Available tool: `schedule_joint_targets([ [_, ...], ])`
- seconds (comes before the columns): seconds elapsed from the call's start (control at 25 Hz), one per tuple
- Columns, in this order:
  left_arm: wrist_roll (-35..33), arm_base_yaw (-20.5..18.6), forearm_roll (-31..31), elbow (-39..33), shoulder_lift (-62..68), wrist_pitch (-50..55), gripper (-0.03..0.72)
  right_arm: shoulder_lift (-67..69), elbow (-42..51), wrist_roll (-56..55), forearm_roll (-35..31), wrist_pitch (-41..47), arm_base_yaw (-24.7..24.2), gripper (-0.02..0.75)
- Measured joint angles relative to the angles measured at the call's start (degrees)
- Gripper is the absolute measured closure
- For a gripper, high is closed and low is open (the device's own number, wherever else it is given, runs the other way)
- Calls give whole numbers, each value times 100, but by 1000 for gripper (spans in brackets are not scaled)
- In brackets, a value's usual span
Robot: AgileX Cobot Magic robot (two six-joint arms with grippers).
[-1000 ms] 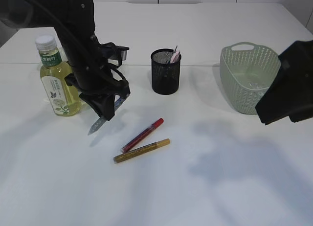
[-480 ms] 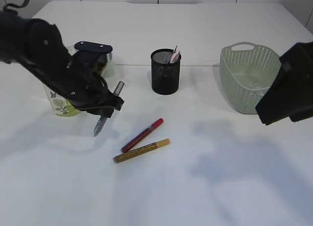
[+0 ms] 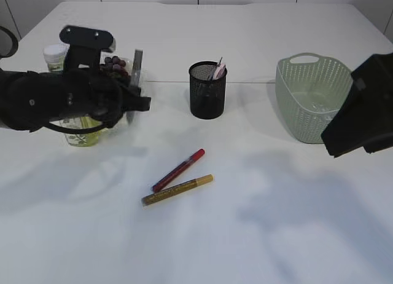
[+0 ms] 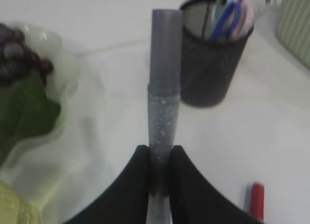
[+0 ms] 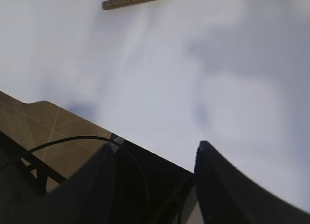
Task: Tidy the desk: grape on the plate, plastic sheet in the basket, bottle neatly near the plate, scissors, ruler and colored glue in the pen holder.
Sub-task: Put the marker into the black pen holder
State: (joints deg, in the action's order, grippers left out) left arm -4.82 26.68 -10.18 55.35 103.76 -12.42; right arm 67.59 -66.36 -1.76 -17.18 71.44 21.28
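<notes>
White desk [image 3: 258, 235], seen at a slant. At far left edge: a bottle [image 3: 61, 63] of yellow-green drink, white cap, mostly hidden behind the left arm; label print too small to read. Just beside it, grapes [image 3: 113, 64] on a pale green plate [image 4: 58, 112], so that step looked done. Left gripper [image 4: 160, 161] clenched on a silver glitter glue pen [image 4: 163, 83], held upright, lifted clear of the desk, short of the black mesh pen holder [image 3: 207, 90]. Holder stood near the back middle, blue-handled scissors [image 4: 227, 18] and pink items already inside. Toward the front middle: a red glue pen [image 3: 179, 169] and a gold glitter glue pen [image 3: 178, 189], lying side by side, almost touching, not yet collected; no writing legible on either. At right: a pale green basket [image 3: 310, 96]. Right gripper [image 5: 155, 161] parked off the right edge, released, grasping nothing.

Judged risks: grip low on the pen, so could pivot or slip in transit; tip could catch the holder's rim or the scissors and tip the holder; arm swinging close could knock bottle or plate.
</notes>
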Motion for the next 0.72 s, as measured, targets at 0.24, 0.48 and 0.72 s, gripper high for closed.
schedule_joint_targets([
  [0.24,29,0,13,0,112,-1789,611,0,0,71,0,0,0,319],
  [0.48,804,0,762,564,573,-2217,611,0,0,176,4,-239,0,319],
  [0.72,1528,0,1338,1668,1235,-2284,611,0,0,176,122,-317,0,319],
])
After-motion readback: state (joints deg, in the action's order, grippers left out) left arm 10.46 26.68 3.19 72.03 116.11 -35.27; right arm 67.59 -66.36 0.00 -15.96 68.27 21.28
